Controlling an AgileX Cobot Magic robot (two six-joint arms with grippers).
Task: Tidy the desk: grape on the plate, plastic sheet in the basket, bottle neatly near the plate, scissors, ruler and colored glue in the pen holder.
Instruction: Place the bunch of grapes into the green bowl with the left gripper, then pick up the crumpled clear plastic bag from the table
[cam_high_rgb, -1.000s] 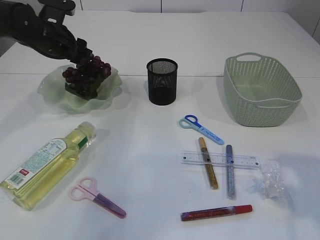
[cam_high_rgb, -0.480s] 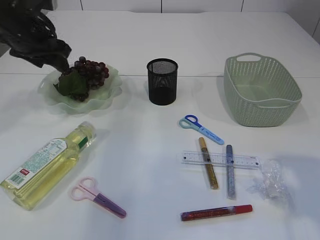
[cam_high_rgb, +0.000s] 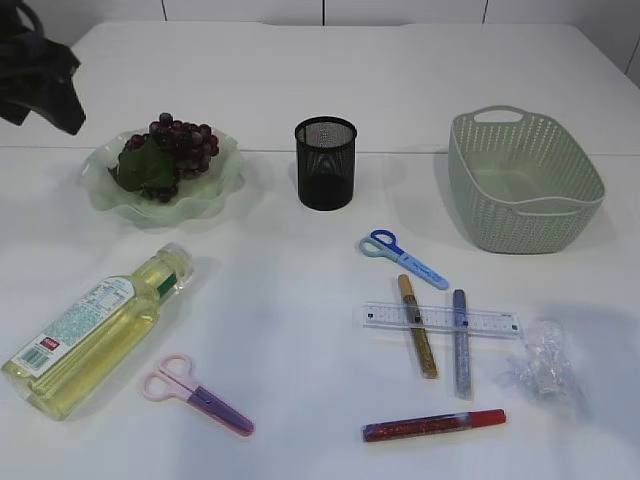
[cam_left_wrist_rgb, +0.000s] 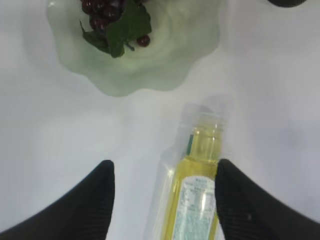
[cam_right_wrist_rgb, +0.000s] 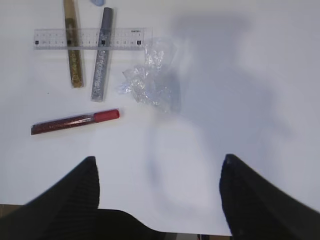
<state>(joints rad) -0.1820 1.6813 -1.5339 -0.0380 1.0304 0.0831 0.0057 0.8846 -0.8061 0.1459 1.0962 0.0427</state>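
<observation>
The grape lies on the green plate; it also shows in the left wrist view. The bottle of yellow liquid lies on its side at the front left. My left gripper is open and empty, high above the bottle's neck; its arm is at the far left. Blue scissors, pink scissors, the ruler and gold, silver and red glue lie on the table. My right gripper is open and empty, near the plastic sheet.
The black mesh pen holder stands at the middle back. The green basket stands at the back right. The ruler lies across the gold and silver glue. The table's front edge shows at the bottom of the right wrist view.
My left gripper has let go of the grape on the plate and drawn back up and to the left. The grape now rests on the plate.
</observation>
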